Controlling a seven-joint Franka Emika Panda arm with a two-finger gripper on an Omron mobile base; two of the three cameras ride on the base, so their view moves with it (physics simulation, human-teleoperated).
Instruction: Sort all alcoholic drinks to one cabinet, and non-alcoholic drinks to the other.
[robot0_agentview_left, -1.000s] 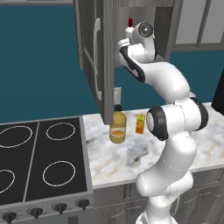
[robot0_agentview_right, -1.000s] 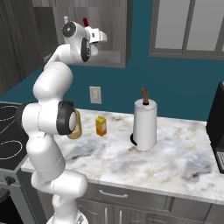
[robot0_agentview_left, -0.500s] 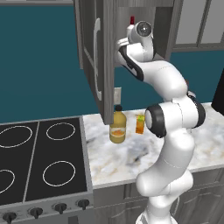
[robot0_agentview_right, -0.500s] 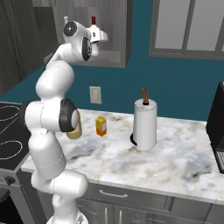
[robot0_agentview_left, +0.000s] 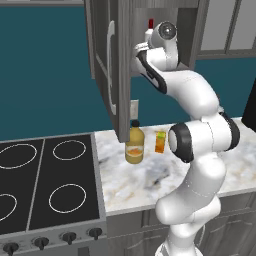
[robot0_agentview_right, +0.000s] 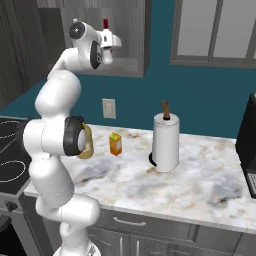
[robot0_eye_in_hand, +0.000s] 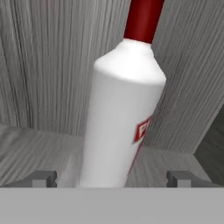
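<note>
End effector (robot0_eye_in_hand: 112, 178) spread wide inside open upper cabinet (robot0_agentview_left: 112, 65), fingers flanking white bottle (robot0_eye_in_hand: 118, 118) standing on cabinet shelf, no contact visible. Red cap; red label partly visible, unreadable.

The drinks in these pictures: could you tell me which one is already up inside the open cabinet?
The white bottle with the red neck stands on the cabinet shelf between the open gripper's tips. The amber bottle and orange carton stand on the counter.
</note>
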